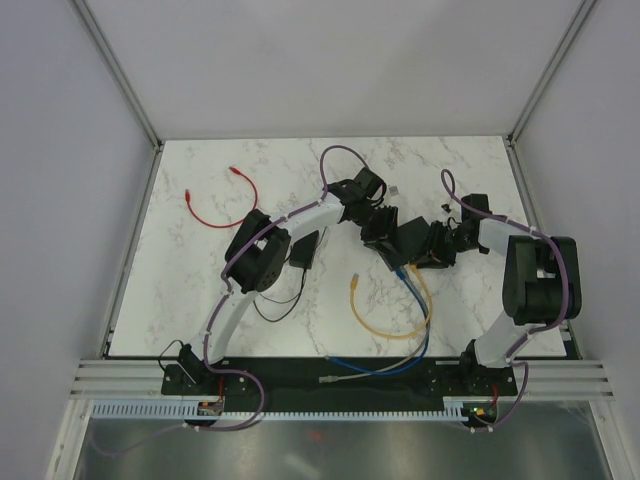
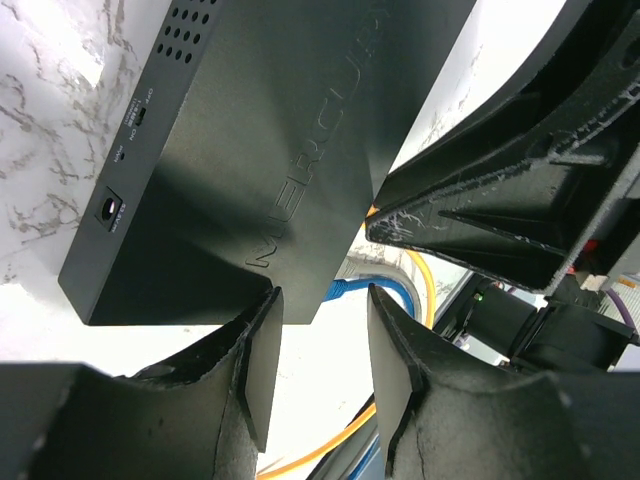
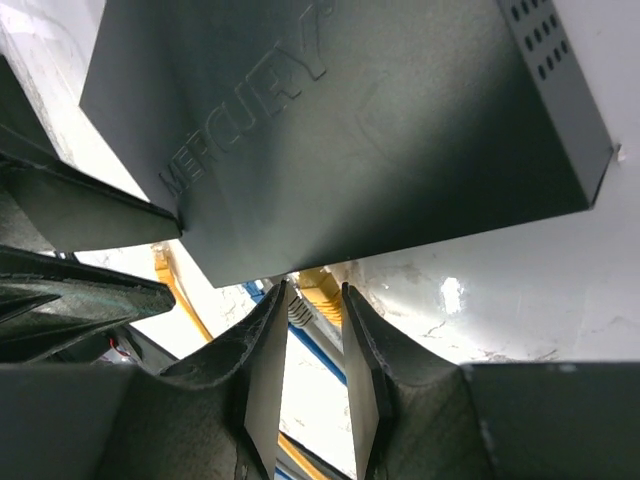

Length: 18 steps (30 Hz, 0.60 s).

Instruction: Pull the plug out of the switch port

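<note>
The switch [image 1: 408, 238] is a flat black box lying mid-table between my two grippers. Yellow [image 1: 385, 325], blue [image 1: 415, 345] and grey cables leave its near edge. In the left wrist view my left gripper [image 2: 320, 315] is open, with a corner of the switch [image 2: 260, 150] just at its fingertips and a blue plug [image 2: 350, 290] behind. In the right wrist view my right gripper [image 3: 315, 305] stands narrowly open at the switch's [image 3: 340, 120] socket edge. Its fingertips lie either side of a grey plug [image 3: 300, 312] and a yellow plug [image 3: 325, 288].
A red cable [image 1: 215, 205] lies at the back left. A small black power brick [image 1: 303, 250] with a thin black cord sits beside the left arm. A loose grey cable end [image 1: 345, 378] lies near the front edge. A small object [image 1: 395, 188] lies behind the switch.
</note>
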Each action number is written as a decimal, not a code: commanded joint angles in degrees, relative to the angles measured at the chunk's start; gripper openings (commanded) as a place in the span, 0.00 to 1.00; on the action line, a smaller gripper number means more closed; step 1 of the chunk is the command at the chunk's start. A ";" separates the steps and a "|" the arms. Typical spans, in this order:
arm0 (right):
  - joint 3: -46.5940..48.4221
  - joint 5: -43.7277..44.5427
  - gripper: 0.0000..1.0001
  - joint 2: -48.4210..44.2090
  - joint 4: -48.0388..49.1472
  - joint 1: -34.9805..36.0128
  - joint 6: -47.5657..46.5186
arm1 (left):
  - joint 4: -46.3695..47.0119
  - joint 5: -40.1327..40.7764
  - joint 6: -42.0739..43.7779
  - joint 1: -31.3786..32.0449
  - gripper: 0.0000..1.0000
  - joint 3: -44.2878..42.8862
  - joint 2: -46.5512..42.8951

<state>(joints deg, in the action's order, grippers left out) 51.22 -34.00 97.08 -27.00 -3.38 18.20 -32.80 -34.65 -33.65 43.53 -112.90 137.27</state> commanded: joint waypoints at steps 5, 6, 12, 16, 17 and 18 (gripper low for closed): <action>-0.16 0.60 0.36 2.68 2.48 -0.05 -0.88 | -2.71 -0.06 -0.19 0.15 0.47 -0.74 2.47; 0.02 0.60 0.36 2.85 2.48 0.04 -0.79 | -2.80 -0.06 -0.19 0.24 0.47 -0.65 2.56; -0.42 0.60 0.34 3.64 3.01 -0.58 -0.09 | -2.80 -0.24 -0.10 0.15 0.46 -0.57 2.38; -0.68 -0.36 0.30 4.61 3.36 -1.37 0.44 | -2.80 -0.42 -0.19 0.15 0.46 -0.48 2.39; -0.77 -0.63 0.28 4.79 3.27 -1.54 0.52 | -2.89 -0.50 -0.19 0.24 0.45 -0.56 2.65; -0.77 -0.98 0.25 4.96 3.27 -1.81 0.61 | -2.80 -0.50 -0.19 0.24 0.45 -0.56 2.65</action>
<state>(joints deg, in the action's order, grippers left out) 51.13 -36.42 100.16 -25.89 -4.69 18.63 -32.95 -35.27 -33.65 43.53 -112.90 137.47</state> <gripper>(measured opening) 0.282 0.454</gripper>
